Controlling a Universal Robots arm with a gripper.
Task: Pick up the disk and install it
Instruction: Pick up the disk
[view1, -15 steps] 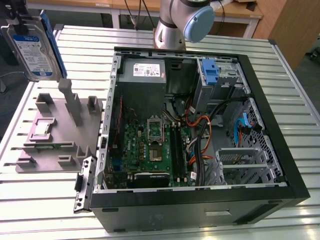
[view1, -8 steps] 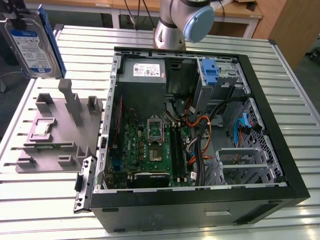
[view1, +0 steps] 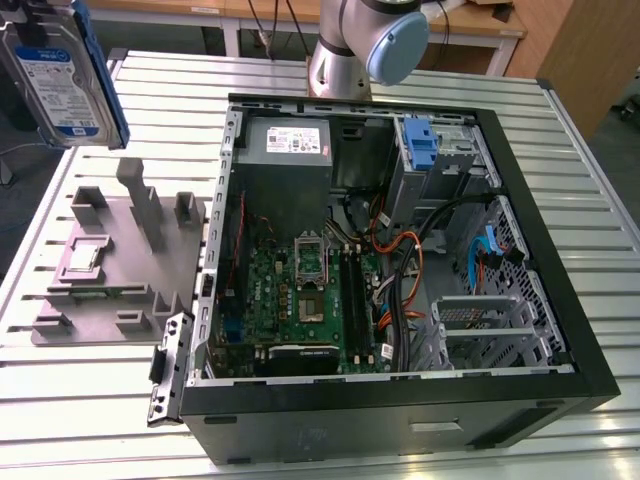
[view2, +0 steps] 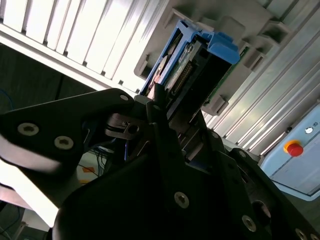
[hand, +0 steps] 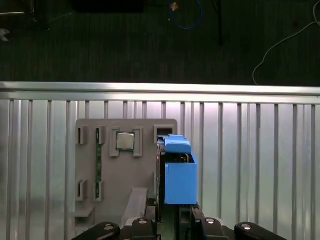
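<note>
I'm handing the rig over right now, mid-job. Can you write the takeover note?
Gripper: shut on the disk, holding it in the air.
Disk: lifted off the grey holder, at the exterior view's left, outside the open computer case.
Done: pickup.
Left: the install; the disk is not yet in the case.
</note>
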